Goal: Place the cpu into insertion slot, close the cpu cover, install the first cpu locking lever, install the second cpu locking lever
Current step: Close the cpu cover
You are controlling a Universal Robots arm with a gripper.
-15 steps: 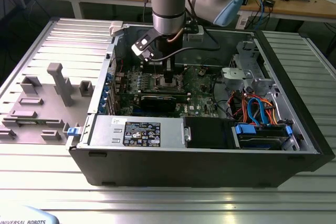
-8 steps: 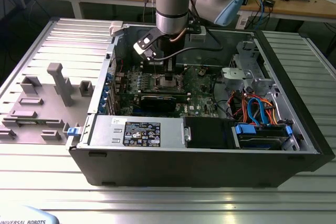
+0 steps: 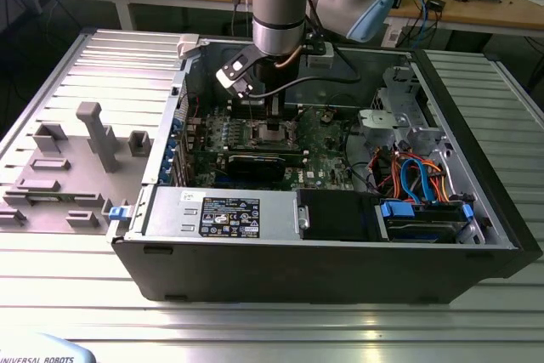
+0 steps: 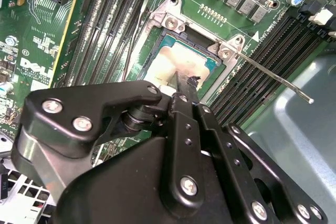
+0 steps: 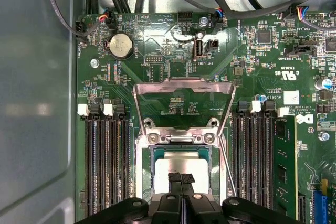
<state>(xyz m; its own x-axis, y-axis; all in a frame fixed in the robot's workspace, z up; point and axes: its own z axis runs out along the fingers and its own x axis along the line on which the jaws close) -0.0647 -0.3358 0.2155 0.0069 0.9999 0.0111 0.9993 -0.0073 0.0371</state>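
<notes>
Black pincer (image 5: 181,176), fingers pressed together, touches the cpu (image 5: 181,165) (cpu cover (image 5: 182,85) raised).

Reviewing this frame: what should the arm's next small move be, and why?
Probably lift the end effector straight up off the cpu. The cpu seems to lie flat in the slot, the end effector is shut right at its top, and the cover stands open, so it needs room to swing down.

Cpu (image 5: 181,165) dull grey metal; cpu cover (image 5: 184,84) shiny steel; claw (image 5: 181,178) matt black.
</notes>
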